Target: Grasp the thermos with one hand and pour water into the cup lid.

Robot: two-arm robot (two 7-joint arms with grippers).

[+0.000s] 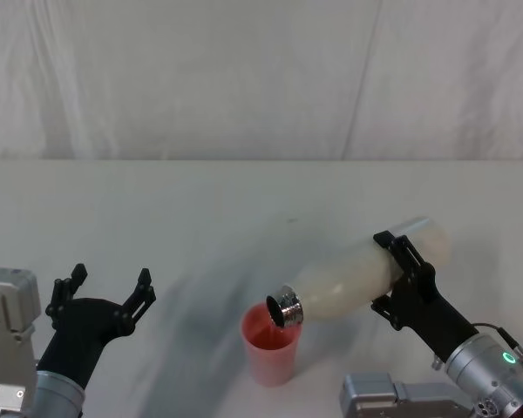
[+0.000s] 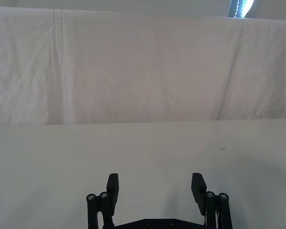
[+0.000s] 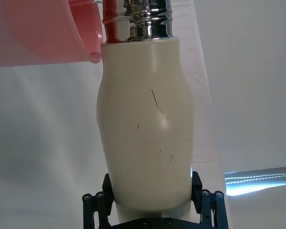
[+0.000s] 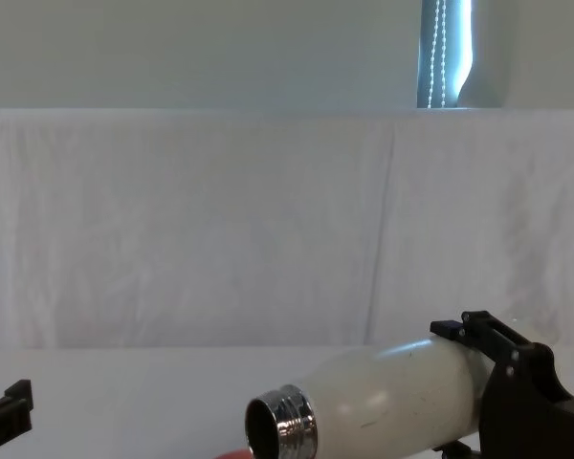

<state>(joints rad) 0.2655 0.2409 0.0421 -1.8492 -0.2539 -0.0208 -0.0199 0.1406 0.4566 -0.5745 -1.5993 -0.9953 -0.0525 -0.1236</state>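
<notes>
Thermos (image 1: 357, 279) tilted, neck over cup lid (image 1: 271, 347); left claw (image 1: 105, 294) far left.

cup lid (image 4: 231, 455) mostly below chest-view edge

No text, label, brand or number can be read anywhere.

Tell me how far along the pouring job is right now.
Done: the right hand has grasped the thermos and lifted it off the table. In hand: the thermos is tipped nearly sideways, its steel neck just over the rim of the cup lid, which stands upright. Whether water is flowing can't be seen. Left: finishing the pour and righting the thermos. The left hand waits open, apart.
</notes>
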